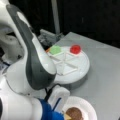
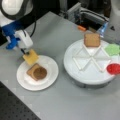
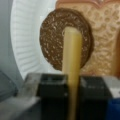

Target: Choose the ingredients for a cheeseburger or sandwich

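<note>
Yellow cheese (image 2: 30, 57) hanging edge-on, pinched in gripper (image 3: 72, 86), over plate (image 2: 50, 75) rim, just beside patty (image 2: 40, 73) on toast (image 2: 32, 70). Sitting on divided tray (image 2: 82, 75) in a front view: second toast (image 2: 91, 40), leaf (image 2: 113, 49), red disc (image 2: 113, 68). Risking off-centre landing: thin slice gripped by one edge, possibly swinging or tilting, overhanging patty.

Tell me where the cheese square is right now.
The cheese square is clamped in the gripper, in a front view's left, over the white plate's upper-left rim beside the brown patty.
</note>
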Robot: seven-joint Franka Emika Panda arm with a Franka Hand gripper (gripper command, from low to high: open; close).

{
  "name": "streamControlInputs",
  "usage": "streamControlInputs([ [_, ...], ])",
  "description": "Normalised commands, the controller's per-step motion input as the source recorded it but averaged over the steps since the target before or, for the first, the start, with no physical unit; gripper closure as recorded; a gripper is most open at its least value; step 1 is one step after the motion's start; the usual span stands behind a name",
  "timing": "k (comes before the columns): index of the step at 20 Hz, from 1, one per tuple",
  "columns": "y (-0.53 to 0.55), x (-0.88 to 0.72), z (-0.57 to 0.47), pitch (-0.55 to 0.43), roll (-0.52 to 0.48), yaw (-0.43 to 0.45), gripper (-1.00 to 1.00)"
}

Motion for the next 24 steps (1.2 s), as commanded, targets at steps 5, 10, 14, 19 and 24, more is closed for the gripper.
streamControlInputs([
  [5,0.09,0.15,-0.02,0.058,-0.153,0.048,1.00],
  [10,0.09,0.12,0.02,0.051,-0.067,0.042,1.00],
  [14,0.11,0.10,0.02,0.035,-0.041,0.046,1.00],
  [19,0.10,0.10,-0.02,0.059,-0.051,0.032,1.00],
  [24,0.06,0.08,-0.05,0.018,0.015,0.049,1.00],
])
